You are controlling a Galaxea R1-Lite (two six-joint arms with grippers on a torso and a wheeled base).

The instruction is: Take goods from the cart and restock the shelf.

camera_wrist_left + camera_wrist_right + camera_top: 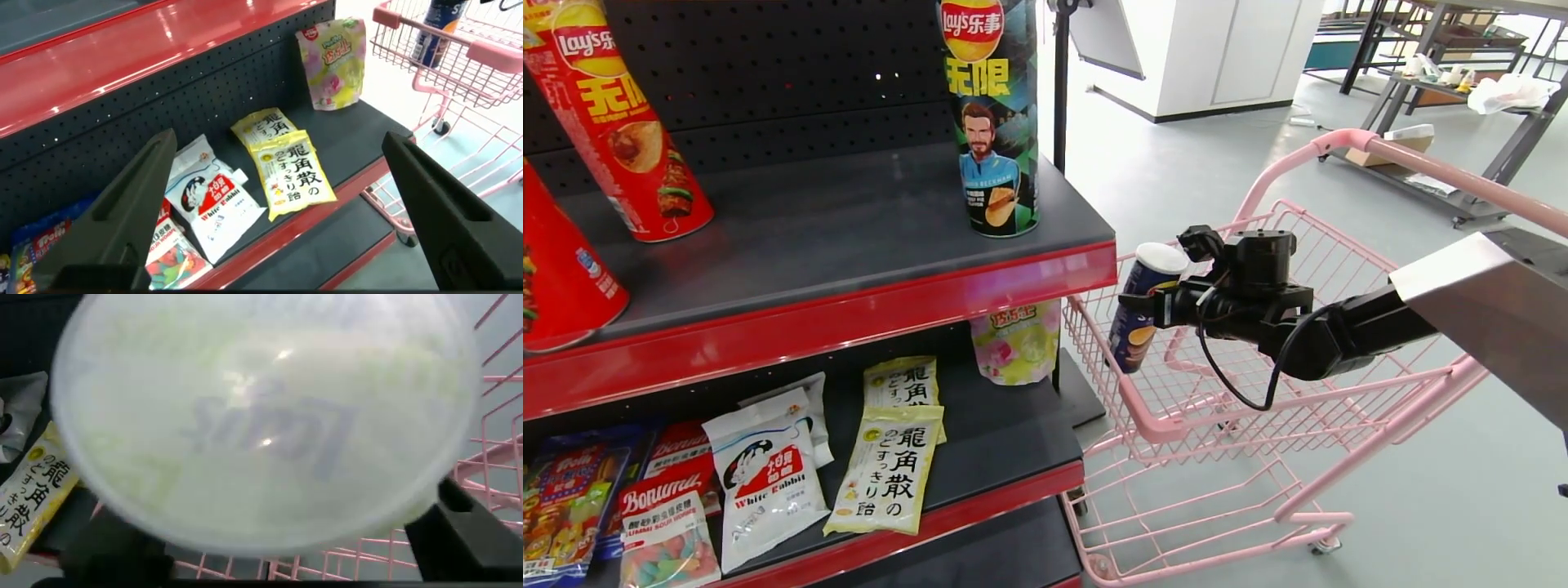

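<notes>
My right gripper (1153,307) is closing around a dark blue chips can (1133,340) with a white lid, standing almost upright in the near-left corner of the pink cart (1339,237), just right of the shelf's end. The can's lid (261,416) sits close up in the right wrist view. On the top shelf board (833,229) stand a dark chips can (992,122) at the right end and two red chips cans (621,122) at the left. My left gripper (278,139) is open with nothing in it, in front of the lower shelf's candy bags (286,167).
The lower shelf (1013,433) holds yellow packets (890,465), white candy bags (764,482), several colourful bags at the left and a pink pouch (1017,339) at the back right. The cart's basket looks otherwise bare. Grey floor lies behind, with metal racks (1462,90) far right.
</notes>
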